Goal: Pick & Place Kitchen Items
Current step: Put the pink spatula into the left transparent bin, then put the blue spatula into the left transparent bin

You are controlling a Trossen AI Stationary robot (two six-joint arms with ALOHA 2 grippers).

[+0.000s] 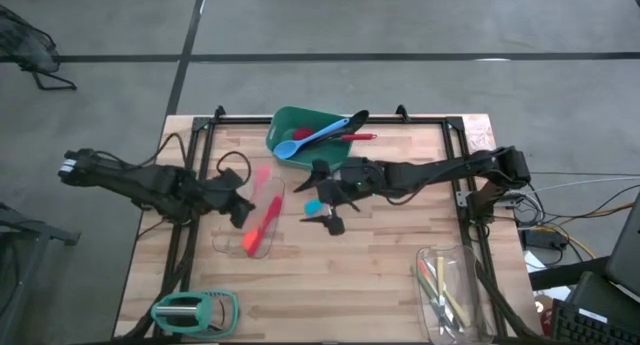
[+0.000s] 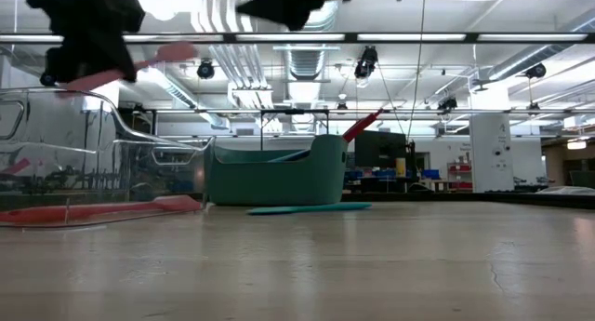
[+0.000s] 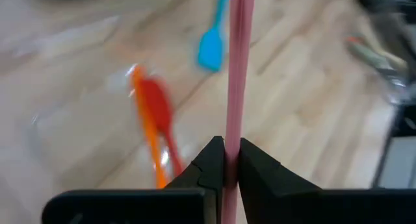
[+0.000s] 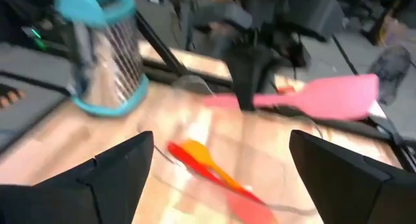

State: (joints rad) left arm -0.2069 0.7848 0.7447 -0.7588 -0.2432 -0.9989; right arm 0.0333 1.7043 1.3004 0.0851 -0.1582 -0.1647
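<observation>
The left gripper (image 3: 231,160), left of centre in the high view, clamps the pink spatula (image 4: 312,97) above the clear glass tray (image 1: 268,225). Lower it beside the red spatula (image 1: 262,227), then release. The right gripper (image 1: 322,198) hovers wide open, mid-frame, holding nothing.

No legible text or labels

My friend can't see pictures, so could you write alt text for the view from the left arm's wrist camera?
The left gripper pinches the handle of a pink spatula, held above a wooden table. Below lie a red utensil and an orange one in a clear glass tray, with a teal spatula farther off.
</observation>
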